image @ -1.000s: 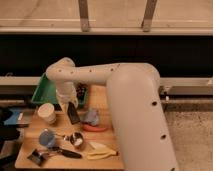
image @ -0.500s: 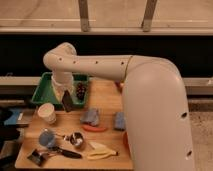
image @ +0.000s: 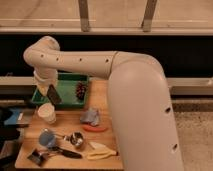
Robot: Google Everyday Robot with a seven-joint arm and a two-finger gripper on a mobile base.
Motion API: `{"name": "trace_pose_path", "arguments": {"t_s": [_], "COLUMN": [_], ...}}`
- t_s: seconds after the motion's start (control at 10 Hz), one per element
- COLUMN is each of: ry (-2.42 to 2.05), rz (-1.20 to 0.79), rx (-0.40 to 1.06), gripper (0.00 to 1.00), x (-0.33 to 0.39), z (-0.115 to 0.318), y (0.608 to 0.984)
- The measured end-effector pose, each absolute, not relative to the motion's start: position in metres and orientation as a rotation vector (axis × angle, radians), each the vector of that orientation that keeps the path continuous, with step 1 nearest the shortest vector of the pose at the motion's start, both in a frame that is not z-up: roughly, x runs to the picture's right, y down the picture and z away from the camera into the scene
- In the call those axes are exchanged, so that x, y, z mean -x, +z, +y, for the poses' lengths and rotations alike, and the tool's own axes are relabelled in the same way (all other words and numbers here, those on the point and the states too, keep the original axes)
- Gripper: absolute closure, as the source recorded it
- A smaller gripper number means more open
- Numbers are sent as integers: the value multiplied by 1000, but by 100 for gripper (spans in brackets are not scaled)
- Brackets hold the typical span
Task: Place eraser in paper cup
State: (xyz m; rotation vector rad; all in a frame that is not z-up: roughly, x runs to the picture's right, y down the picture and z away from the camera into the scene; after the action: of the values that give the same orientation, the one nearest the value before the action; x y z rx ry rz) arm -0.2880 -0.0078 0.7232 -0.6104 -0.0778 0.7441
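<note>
Eraser (image: 54, 94) hangs from my gripper (image: 52, 91), fingers clamped on its upper end, its long axis tilted so the lower end points down and to the right, over the near edge of the green tray (image: 68, 102). Down and a little left of it stands the paper cup (image: 47, 113), mouth up, near but not under the eraser; I judge a short move that way is needed. My arm does not hide the fingers themselves or where they grip.
</note>
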Motion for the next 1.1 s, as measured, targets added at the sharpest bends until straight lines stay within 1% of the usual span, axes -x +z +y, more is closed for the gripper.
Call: {"name": "trace_pose_path", "arguments": {"t_s": [0.3, 0.5, 0.9, 1.1], "ry": [664, 642, 630, 634], "rz": [-163, -203, -252, -270], "rx": [605, 614, 627, 636], "gripper": [100, 100, 100, 100], "x": [327, 341, 354, 359], "z": [-4, 3, 14, 22], "y": [710, 708, 717, 732]}}
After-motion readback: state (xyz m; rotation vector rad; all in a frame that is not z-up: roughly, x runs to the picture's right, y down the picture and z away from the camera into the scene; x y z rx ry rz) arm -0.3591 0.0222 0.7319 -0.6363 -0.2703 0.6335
